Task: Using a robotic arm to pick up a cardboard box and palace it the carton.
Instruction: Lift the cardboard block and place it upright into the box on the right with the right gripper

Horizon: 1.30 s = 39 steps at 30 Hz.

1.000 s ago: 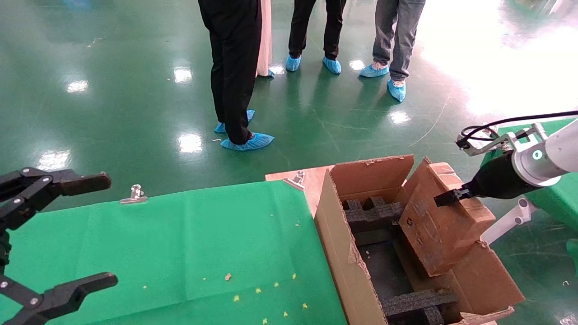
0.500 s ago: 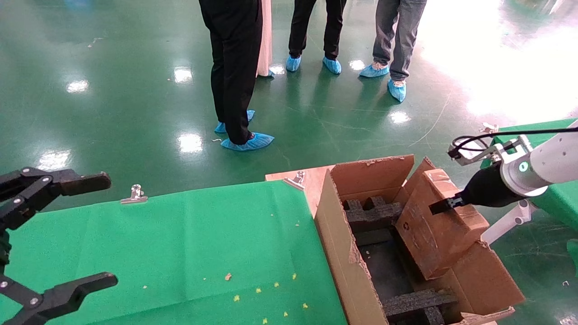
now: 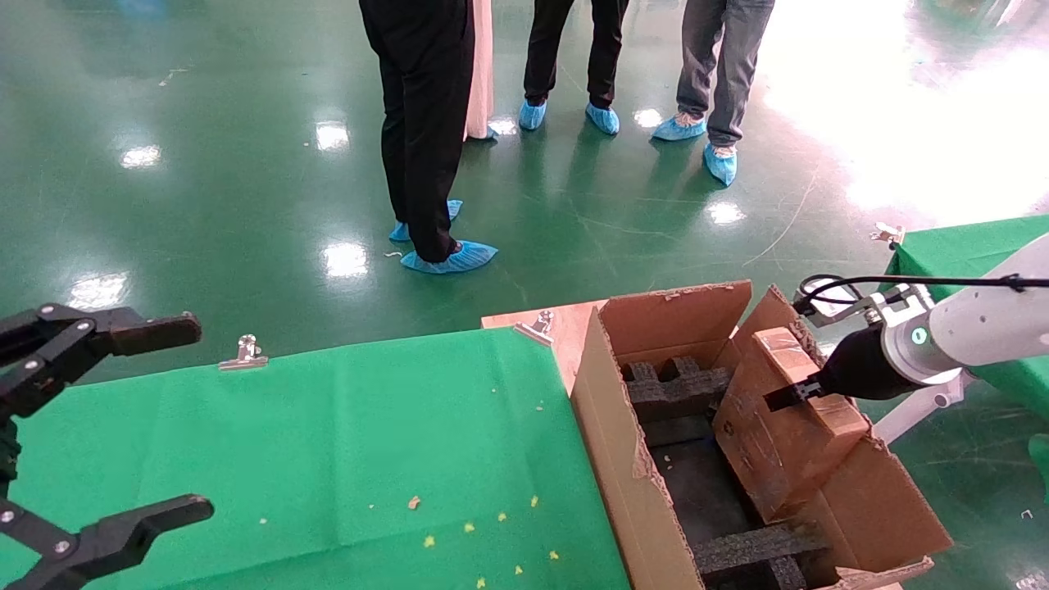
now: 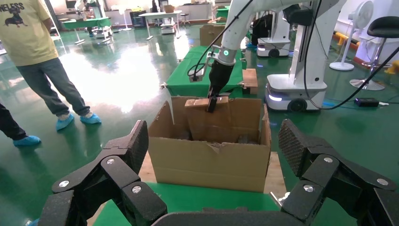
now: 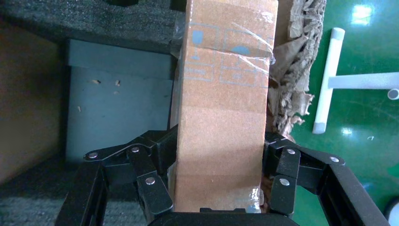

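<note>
The cardboard box, small, brown and scuffed, leans tilted inside the carton, its lower end between the black foam inserts. My right gripper on the white arm is shut on the box's upper edge. In the right wrist view the black fingers press both faces of the box. My left gripper hangs open and idle over the green cloth at the left. From the left wrist, its jaws stand wide apart and frame the carton and the held box.
The carton stands at the right end of the green-clothed table, whose cloth is held by metal clips. Four people stand on the glossy green floor beyond. Another green table lies to the right, and a white robot base stands behind the carton.
My right gripper has carried the cardboard box down and to the left, deeper into the carton. The left arm has not moved.
</note>
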### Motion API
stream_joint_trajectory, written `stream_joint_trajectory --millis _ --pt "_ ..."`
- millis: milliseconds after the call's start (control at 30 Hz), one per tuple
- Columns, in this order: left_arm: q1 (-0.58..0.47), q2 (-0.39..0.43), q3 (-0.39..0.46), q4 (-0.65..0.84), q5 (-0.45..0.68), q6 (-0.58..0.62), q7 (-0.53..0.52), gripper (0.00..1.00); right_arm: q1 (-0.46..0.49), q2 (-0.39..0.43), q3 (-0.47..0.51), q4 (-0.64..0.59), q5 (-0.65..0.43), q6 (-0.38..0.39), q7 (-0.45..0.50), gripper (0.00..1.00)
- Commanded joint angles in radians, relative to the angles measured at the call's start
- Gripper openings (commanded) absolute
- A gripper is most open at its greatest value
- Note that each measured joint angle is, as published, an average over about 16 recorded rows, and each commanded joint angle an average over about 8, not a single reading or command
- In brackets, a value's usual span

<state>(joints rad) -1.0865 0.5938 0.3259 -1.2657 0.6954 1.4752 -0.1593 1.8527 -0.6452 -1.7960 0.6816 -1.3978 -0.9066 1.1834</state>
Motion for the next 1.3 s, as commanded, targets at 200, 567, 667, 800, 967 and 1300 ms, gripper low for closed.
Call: stream_joint_trajectory --millis 200,567,667,800,967,1300 --pt "0.0 0.0 0.0 0.0 0.0 0.0 0.0 1.0 -0.041 0.001 0.005 0.004 0.014 0.047 -0.013 0.0" --pt "0.0 0.0 0.0 0.0 0.0 0.0 0.0 1.0 -0.083 0.016 0.011 0.024 0.035 0.088 -0.032 0.0" --pt "0.0 0.0 0.0 0.0 0.0 0.0 0.0 1.0 -0.077 0.017 0.014 0.022 0.034 0.094 -0.035 0.0" --pt "0.0 0.0 0.0 0.0 0.0 0.0 0.0 1.0 -0.062 0.014 0.018 0.011 0.028 0.103 -0.037 0.0" --pt "0.0 0.0 0.001 0.0 0.0 0.0 0.0 1.0 -0.049 0.009 0.021 -0.002 0.024 0.104 -0.041 0.0" --pt "0.0 0.0 0.001 0.0 -0.001 0.0 0.0 1.0 -0.087 0.024 0.023 0.027 0.045 0.121 -0.049 0.0"
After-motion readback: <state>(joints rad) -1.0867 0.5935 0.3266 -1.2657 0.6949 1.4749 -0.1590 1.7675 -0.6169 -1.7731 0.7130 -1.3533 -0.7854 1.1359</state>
